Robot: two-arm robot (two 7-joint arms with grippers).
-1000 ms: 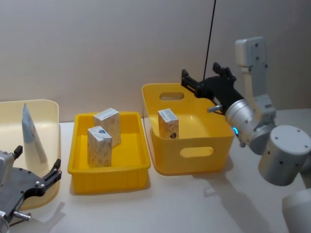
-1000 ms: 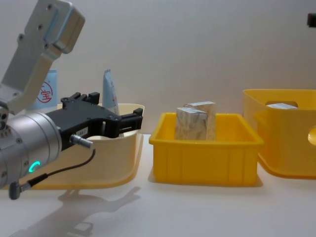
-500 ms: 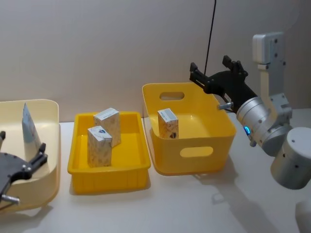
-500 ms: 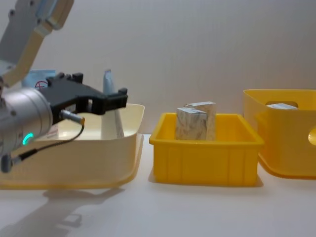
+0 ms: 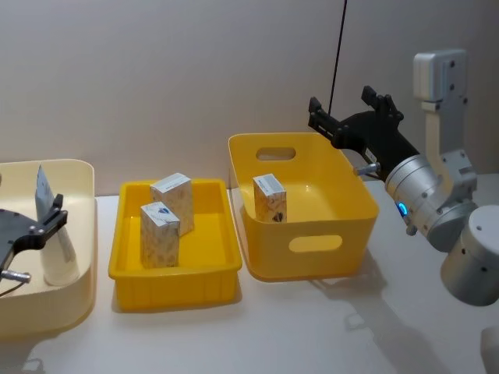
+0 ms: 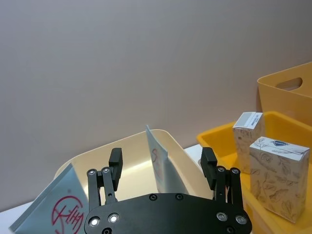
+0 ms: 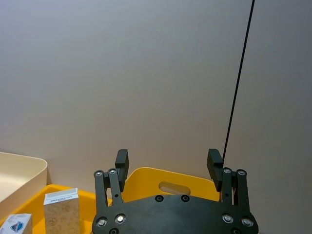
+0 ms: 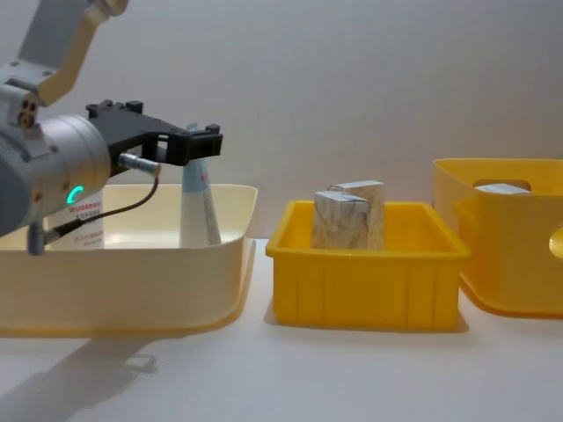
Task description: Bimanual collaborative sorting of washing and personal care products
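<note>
While its fingers stand spread wide and empty, the left claw [image 6: 162, 162] hangs over the cream tray [image 5: 84, 234], just short of a pale-blue squeeze tube [image 8: 197, 207] that stands upright, crimped end up, in line with the gap between them. A second tube [image 6: 54, 214] with a round red logo stands farther left in the tray. Open desk [image 5: 296, 335] lies in front. Just beside the tray, a shallow yellow bin [image 5: 173, 284] holds two marbled cartons [image 5: 160, 234] upright. The right claw [image 5: 352, 118] — likewise wide and empty — hovers above the back rim of the deep yellow bin [image 5: 312, 253], where a third carton [image 5: 270, 199] stands, with a black cable [image 5: 337, 54] behind.
</note>
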